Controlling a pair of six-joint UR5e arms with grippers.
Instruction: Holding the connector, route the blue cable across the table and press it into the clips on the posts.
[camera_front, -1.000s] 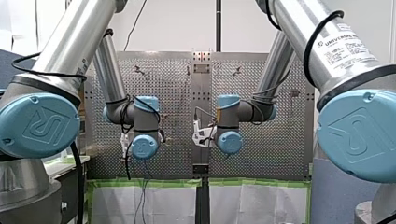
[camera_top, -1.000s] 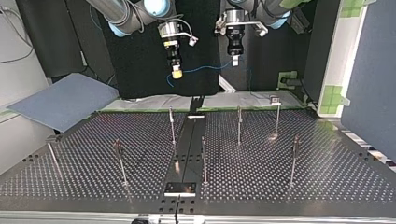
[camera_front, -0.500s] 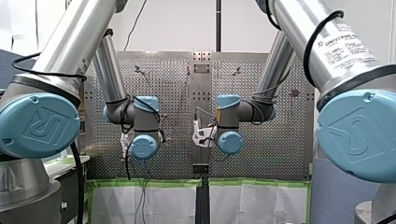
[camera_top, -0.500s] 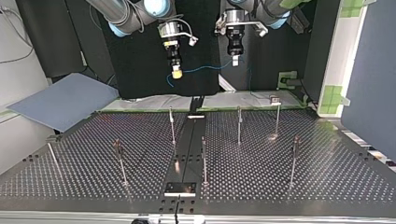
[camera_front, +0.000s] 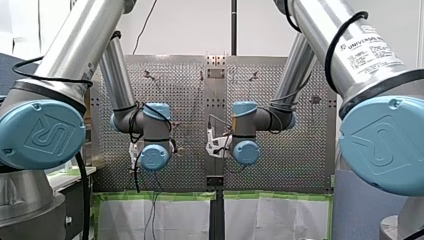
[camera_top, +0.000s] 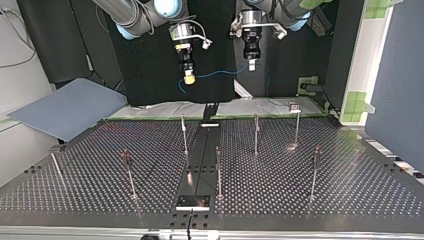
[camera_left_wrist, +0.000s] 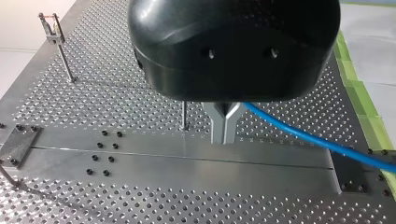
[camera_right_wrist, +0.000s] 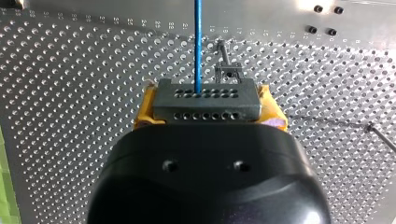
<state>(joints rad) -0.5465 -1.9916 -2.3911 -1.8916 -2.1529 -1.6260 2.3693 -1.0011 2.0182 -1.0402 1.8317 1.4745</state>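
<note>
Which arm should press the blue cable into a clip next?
Probably left: my left gripper pinches the thin blue cable itself, while my right gripper clamps the dark grey perforated connector.

Upright posts spread across the table, wide lanes between, open air above them.

Bright even light, glare on the table, faint shadows
</note>
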